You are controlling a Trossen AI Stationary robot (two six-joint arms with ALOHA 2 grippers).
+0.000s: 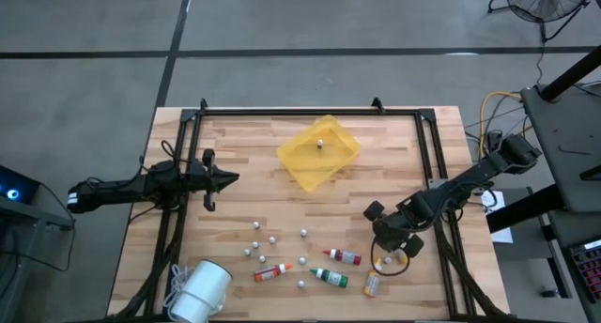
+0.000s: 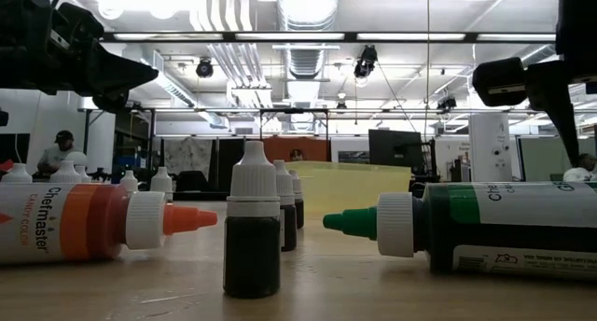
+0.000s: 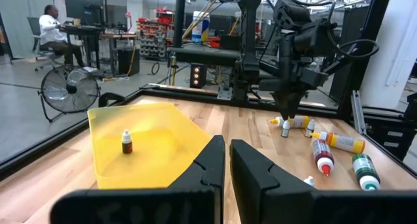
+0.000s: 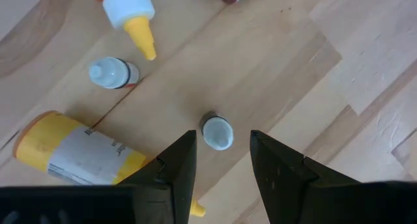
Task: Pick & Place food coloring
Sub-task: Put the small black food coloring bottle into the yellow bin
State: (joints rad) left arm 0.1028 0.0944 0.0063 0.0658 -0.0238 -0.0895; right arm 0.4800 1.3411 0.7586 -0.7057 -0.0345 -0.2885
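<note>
1. The right gripper [image 4: 218,162] hangs over the wooden table [image 1: 244,187] with its jaws parted, and a small white-capped vial [image 4: 216,131] stands upright between the 2 fingertips, touching neither as far as I can see.
2. Just beyond those jaws lie a yellow-capped bottle [image 4: 127,12], a second upright vial [image 4: 112,73] and a yellow bottle on its side [image 4: 75,152] with a printed label too small to read.
3. The left gripper [image 3: 227,160] waits well apart, jaws closed on nothing; ahead of its tips sits the yellow tray [image 3: 140,149] with 1 vial [image 3: 127,142] standing inside.
4. From table height, the orange-capped bottle [image 2: 84,223] reads "Chefmaster CANDY COLOR" (lying sideways), the green-capped bottle [image 2: 485,230] shows "Chefm", and a dark vial [image 2: 253,232] stands between them.
5. A red-capped bottle [image 1: 344,256] lies near the right gripper.
</note>
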